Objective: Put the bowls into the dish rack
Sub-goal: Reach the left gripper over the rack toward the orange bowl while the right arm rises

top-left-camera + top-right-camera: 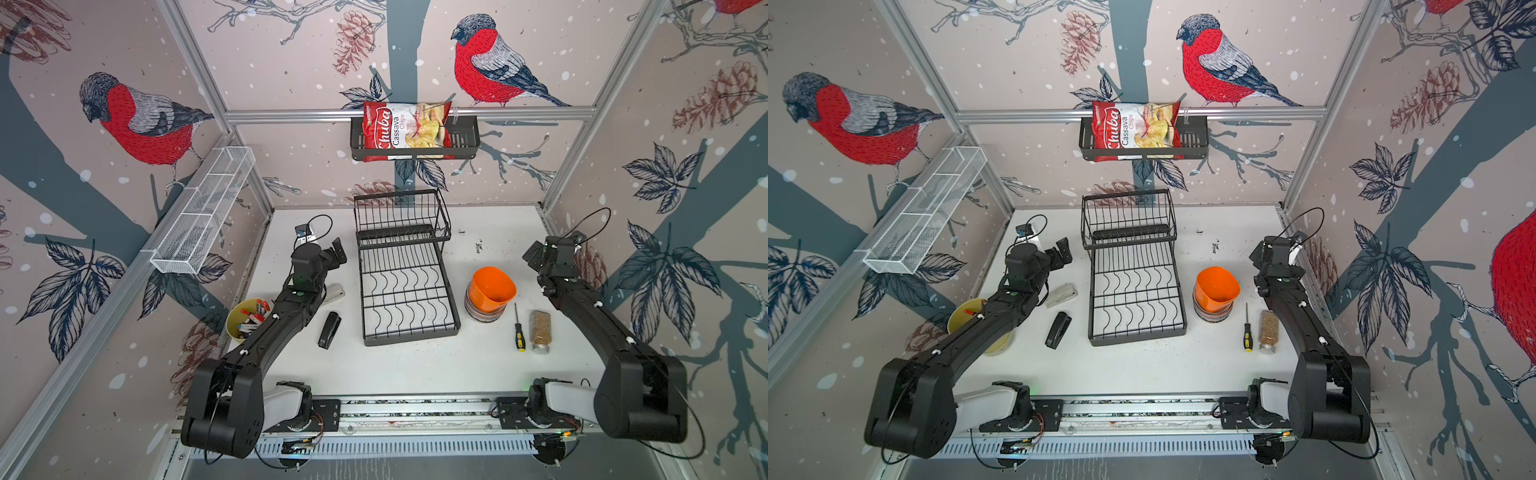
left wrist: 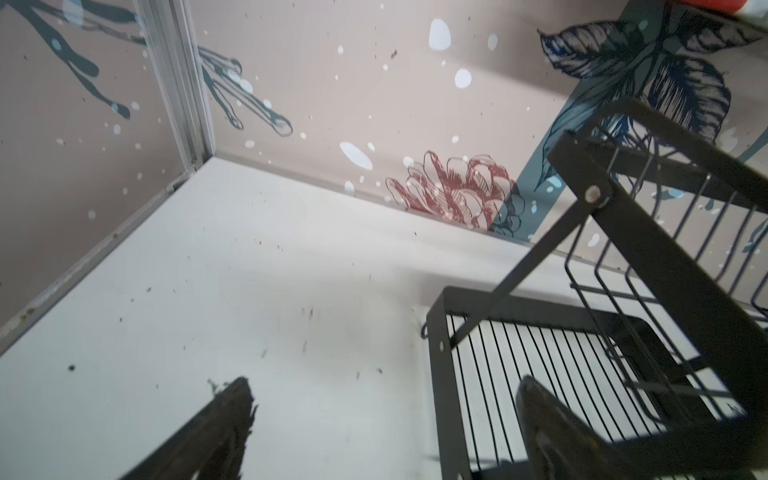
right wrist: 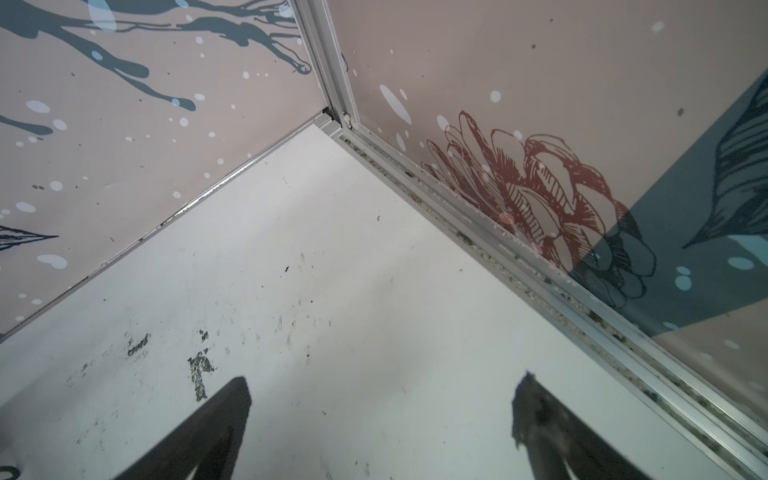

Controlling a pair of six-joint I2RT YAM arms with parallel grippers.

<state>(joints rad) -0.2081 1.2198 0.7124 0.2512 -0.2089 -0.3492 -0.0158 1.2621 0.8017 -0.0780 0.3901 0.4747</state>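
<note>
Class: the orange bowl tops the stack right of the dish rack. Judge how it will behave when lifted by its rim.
The orange bowl looks like thin plastic, so probably light and slightly flexible at the rim. Its smooth wall may slip when pinched. Nested in the patterned bowls, it could nudge them.

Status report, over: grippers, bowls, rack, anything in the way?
Left gripper, right gripper: open, empty. Bowls stacked, orange bowl on top, right of the dish rack; rack empty. Nothing between stack and rack; screwdriver lies near stack.
</note>
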